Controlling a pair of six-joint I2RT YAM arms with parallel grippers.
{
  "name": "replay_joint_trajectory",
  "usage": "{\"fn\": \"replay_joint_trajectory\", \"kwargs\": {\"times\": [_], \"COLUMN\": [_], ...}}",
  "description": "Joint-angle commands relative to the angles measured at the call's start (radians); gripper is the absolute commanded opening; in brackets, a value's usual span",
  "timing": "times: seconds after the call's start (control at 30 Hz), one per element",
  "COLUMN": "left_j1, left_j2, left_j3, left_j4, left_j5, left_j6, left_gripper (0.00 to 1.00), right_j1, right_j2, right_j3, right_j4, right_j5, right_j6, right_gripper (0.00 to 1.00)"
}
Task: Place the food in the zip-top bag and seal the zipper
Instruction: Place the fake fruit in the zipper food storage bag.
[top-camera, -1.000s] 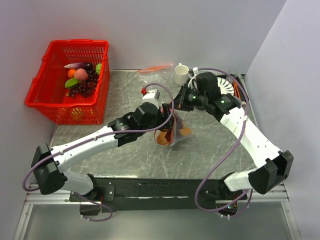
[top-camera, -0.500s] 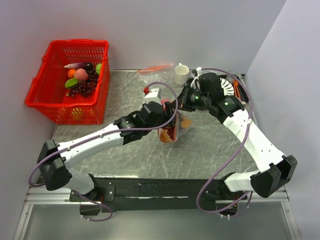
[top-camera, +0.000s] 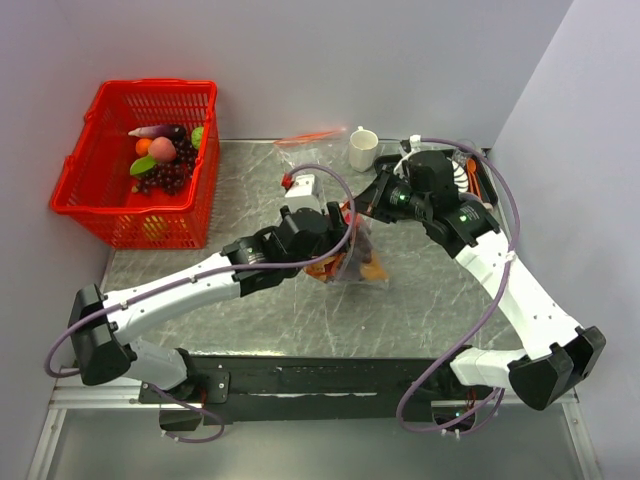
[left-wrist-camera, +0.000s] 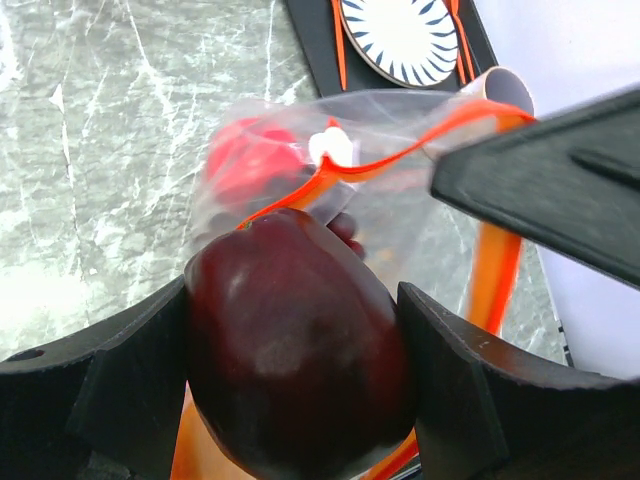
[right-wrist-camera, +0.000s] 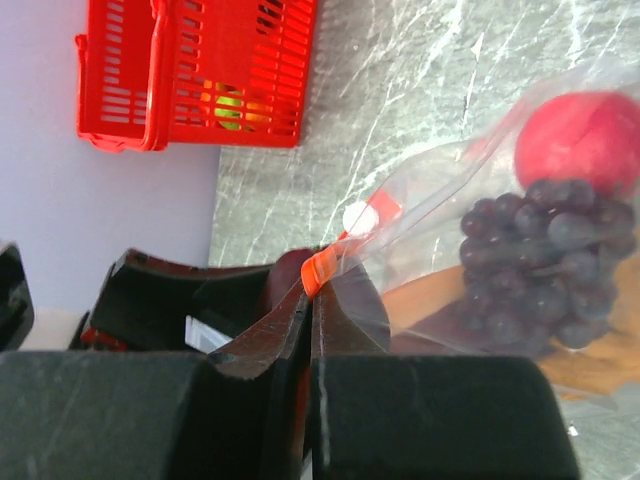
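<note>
The clear zip-top bag (top-camera: 358, 262) sits mid-table between both grippers. My right gripper (right-wrist-camera: 315, 290) is shut on its orange-red zipper strip (right-wrist-camera: 320, 268) and holds the mouth up. Inside the bag are a red round fruit (right-wrist-camera: 580, 135), a dark purple grape bunch (right-wrist-camera: 540, 260) and an orange-brown curved piece (right-wrist-camera: 590, 365). My left gripper (left-wrist-camera: 300, 380) is shut on a dark red round fruit (left-wrist-camera: 300, 350), right at the bag's open mouth (left-wrist-camera: 400, 200). The zipper strip (left-wrist-camera: 400, 152) curves just beyond that fruit. In the top view the left gripper (top-camera: 335, 228) and right gripper (top-camera: 370, 207) are close together.
A red basket (top-camera: 110, 215) at the far left holds a peach, an eggplant, grapes and other toys. A white cup (top-camera: 363, 150), a striped plate (left-wrist-camera: 400, 35) with orange cutlery (top-camera: 478, 185) and a second clear bag (top-camera: 310, 137) lie along the back.
The right gripper has risen a little. The bag's body has slid a little right and nearer. The left gripper with the dark red fruit has barely moved.
</note>
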Motion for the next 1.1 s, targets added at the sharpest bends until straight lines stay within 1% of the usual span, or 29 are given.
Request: {"fn": "replay_joint_trajectory", "kwargs": {"times": [0.0,0.03,0.07,0.1,0.17,0.23,0.3,0.37,0.47,0.7,0.9,1.07], "left_j1": [-0.048,-0.052,-0.066,-0.075,-0.100,-0.112,-0.120,-0.123,-0.123,-0.123,-0.123,-0.117], "left_j2": [0.042,0.074,0.086,0.094,0.093,0.070,0.044,0.033,0.027,0.044,-0.058,-0.116], "left_j3": [0.027,0.040,0.051,0.065,0.061,0.030,-0.004,-0.013,0.004,0.051,-0.004,-0.073], "left_j4": [0.022,0.005,-0.028,-0.029,0.023,0.089,0.173,0.195,0.182,0.112,0.189,0.281], "left_j5": [-0.065,-0.107,-0.126,-0.146,-0.164,-0.148,-0.096,-0.073,-0.071,-0.108,-0.069,0.022], "left_j6": [0.017,0.015,0.011,0.014,0.049,0.075,0.096,0.096,0.104,0.115,0.118,0.116], "left_gripper": [0.58,0.58,0.57,0.57,0.57,0.59,0.62,0.65,0.67,0.64,0.63,0.63], "right_j1": [-0.002,-0.004,-0.002,-0.004,-0.002,-0.004,-0.004,-0.005,-0.011,-0.024,-0.037,-0.048], "right_j2": [-0.017,-0.017,-0.014,-0.012,-0.011,-0.012,-0.015,-0.011,-0.004,0.006,0.011,0.011], "right_j3": [0.012,0.016,0.020,0.023,0.027,0.027,0.023,0.021,0.010,-0.011,-0.025,-0.026], "right_j4": [0.127,0.125,0.121,0.118,0.115,0.118,0.125,0.127,0.136,0.162,0.165,0.173], "right_j5": [-0.003,-0.002,0.005,0.008,0.012,0.011,0.008,0.006,-0.008,-0.066,-0.081,-0.109], "right_j6": [0.039,0.042,0.043,0.043,0.045,0.046,0.053,0.053,0.056,0.077,0.077,0.082], "right_gripper": [0.07,0.07,0.07,0.07,0.08,0.08,0.08,0.08,0.08,0.08,0.08,0.08]}}
